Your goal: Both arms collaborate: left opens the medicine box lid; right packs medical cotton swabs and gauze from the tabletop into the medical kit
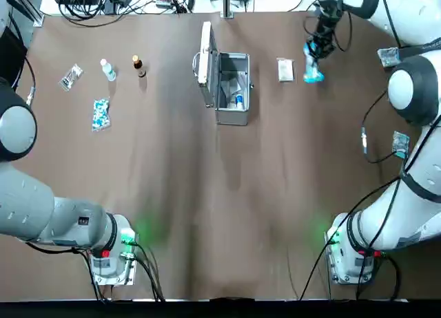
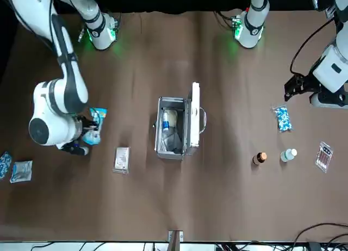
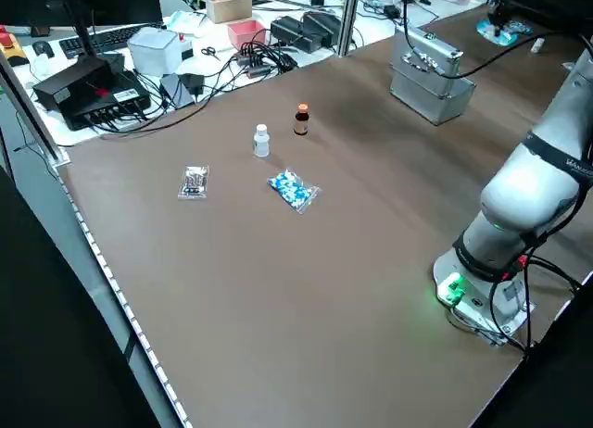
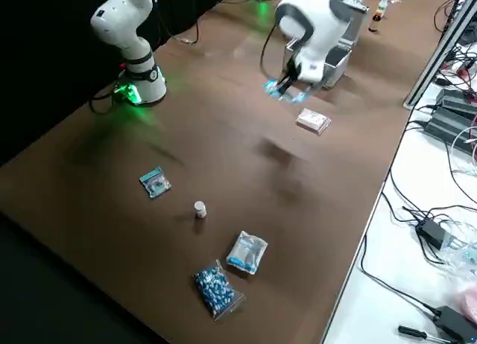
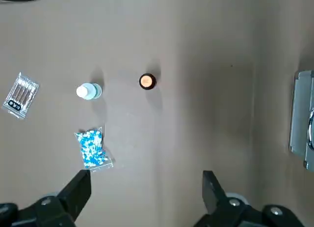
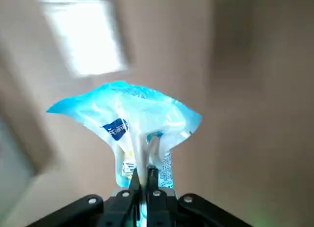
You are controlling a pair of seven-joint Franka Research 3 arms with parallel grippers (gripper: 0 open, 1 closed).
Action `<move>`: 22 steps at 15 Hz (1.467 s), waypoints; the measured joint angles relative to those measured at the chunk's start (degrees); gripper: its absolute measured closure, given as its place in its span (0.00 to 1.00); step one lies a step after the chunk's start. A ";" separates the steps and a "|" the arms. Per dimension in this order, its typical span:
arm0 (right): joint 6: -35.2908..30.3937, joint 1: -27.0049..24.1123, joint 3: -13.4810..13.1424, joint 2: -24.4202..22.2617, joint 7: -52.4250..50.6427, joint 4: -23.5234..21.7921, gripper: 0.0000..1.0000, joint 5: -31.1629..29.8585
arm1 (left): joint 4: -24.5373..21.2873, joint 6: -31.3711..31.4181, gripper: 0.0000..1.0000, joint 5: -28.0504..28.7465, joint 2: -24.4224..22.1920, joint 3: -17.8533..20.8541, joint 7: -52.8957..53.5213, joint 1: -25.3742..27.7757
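So the right gripper [image 6: 143,180] has its black fingers pinched on the glossy blue-and-white plastic packet of cotton swabs [image 6: 132,119], up over the table right of the open silver aluminium case [image 1: 233,117]; looks light and floppy, film probably slippery, so a centre pinch like this seems sensible, though the wings might snag the rim. The small flat white gauze packet [image 1: 285,69] lies between; likely light too, best taken across its narrow sides. Left gripper's [image 5: 147,195] fingers are wide apart, off at the left; lid's [image 1: 205,63] already up.
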 joint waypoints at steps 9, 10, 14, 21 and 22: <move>15.31 14.52 0.14 2.41 11.42 5.20 0.93 11.95 | -0.01 0.03 0.00 0.00 0.03 -0.03 0.00 -0.04; 19.05 17.69 0.17 4.50 15.17 6.09 0.93 12.87 | -0.04 0.17 0.00 0.00 0.24 -0.05 0.00 -0.07; 22.32 22.16 0.16 8.46 19.99 7.73 0.93 13.03 | -0.05 0.39 0.00 0.00 0.76 -0.03 0.00 -0.05; 22.31 26.47 0.16 10.28 21.23 8.32 0.93 14.89 | -0.04 0.45 0.00 0.00 0.77 0.00 0.00 0.01; 22.29 26.82 0.16 10.48 21.25 8.32 0.91 14.89 | -0.04 0.47 0.00 0.00 0.77 0.00 0.00 0.01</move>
